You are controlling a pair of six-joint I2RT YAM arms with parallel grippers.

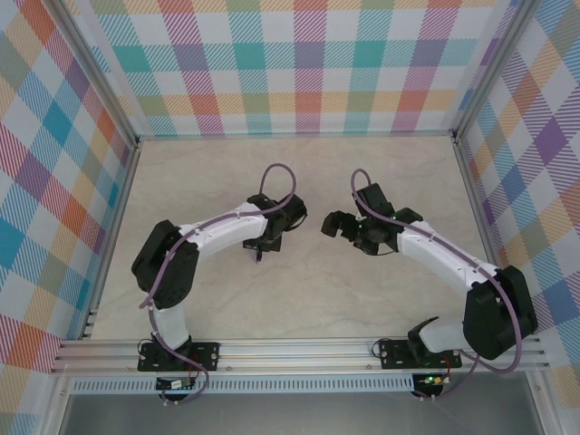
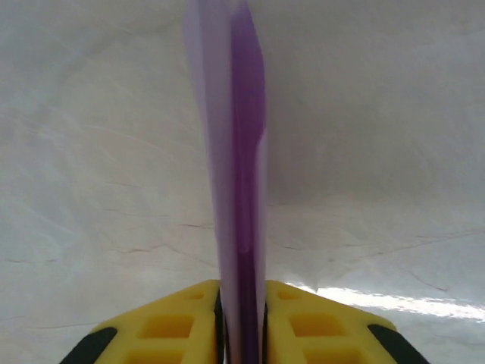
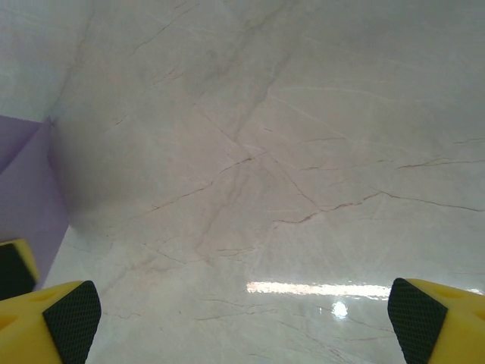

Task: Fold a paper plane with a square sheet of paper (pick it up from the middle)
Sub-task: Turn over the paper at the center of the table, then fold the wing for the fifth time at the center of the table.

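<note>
Tightly around folded paper [image 2: 239, 152], left end effector [image 2: 242, 303]; right end effector [image 3: 242, 307] agape.

The left pincer [image 2: 242, 303] sits at the bottom edge, its two yellow fingers [image 2: 170, 324] set close against either side of the folded lavender paper [image 2: 236, 136]. The paper stands edge-on, rising from between the fingers to the top of the frame and leaning slightly left. A darker purple band runs down its middle, with paler layers alongside. Behind it lies the pale, veined tabletop [image 2: 386, 152], with a bright glare streak [image 2: 394, 301] at lower right.
</note>
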